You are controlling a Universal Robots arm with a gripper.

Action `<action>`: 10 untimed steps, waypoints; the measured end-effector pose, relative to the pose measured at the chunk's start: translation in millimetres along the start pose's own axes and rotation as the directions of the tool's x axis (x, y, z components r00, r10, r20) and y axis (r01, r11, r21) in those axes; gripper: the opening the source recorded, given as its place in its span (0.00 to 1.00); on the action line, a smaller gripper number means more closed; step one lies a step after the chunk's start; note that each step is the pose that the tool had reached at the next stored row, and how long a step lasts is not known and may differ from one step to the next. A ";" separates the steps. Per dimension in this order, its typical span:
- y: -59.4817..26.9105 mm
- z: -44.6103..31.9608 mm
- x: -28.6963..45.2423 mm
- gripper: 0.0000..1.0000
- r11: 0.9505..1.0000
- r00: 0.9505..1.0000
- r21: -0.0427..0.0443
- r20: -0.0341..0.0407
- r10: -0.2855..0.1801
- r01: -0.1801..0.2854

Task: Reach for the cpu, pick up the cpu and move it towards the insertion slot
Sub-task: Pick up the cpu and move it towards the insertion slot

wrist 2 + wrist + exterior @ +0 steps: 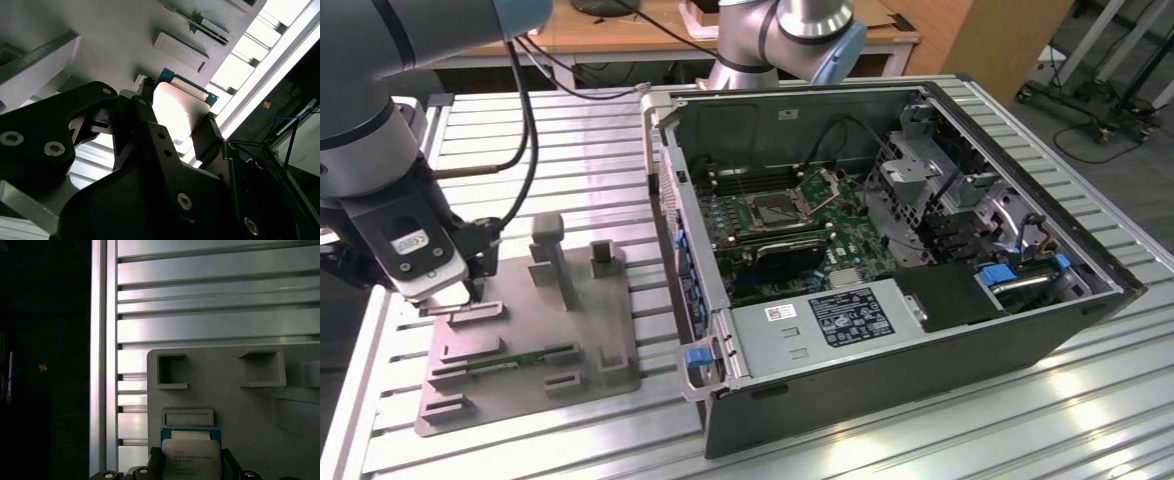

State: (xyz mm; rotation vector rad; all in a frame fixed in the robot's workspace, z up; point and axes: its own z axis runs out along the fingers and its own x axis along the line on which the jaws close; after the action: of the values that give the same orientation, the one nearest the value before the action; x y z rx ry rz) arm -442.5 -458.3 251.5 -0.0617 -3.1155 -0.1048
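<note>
Centrally, your claw (178,111) gripped the cpu (191,459) by two opposite edges, at the grey fixture (215,405).

Robotics lab for sure: robot arm (367,130), slotted aluminium bench (560,130), open PC tower (907,395), wooden desk (627,35), stands (1101,100) behind.

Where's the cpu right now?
The cpu is at the claw, over the grey fixture plate at the exterior view's left, outside the computer case.

The cpu (191,460) is silver with a teal-green rim, the holder (240,410) pale grey, the motherboard (851,238) green.
</note>
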 end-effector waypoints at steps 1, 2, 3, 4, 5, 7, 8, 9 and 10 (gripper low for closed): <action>0.0 -0.3 0.0 0.54 1.000 1.000 0.000 0.000 0.000 0.000; 0.1 -0.6 0.0 0.54 1.000 1.000 0.000 0.000 0.000 0.000; 0.1 -0.9 0.0 0.54 1.000 1.000 0.000 0.000 0.000 0.000; 0.1 -1.1 0.0 0.54 1.000 1.000 0.000 0.000 0.000 0.000; 0.1 -1.4 0.0 0.54 1.000 1.000 0.000 0.000 0.000 0.000; 0.1 -1.9 0.0 0.54 1.000 1.000 0.000 0.000 0.000 0.000; 0.1 -2.2 0.1 0.54 1.000 1.000 0.000 0.000 0.000 0.000; 0.2 -2.4 0.1 0.54 1.000 1.000 0.000 0.000 0.000 0.000; 0.2 -2.6 0.1 0.54 1.000 1.000 0.000 0.000 0.000 0.000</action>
State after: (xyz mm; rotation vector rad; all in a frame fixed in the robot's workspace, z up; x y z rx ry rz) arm -442.5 -458.3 254.2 -0.0617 -3.1154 -0.1047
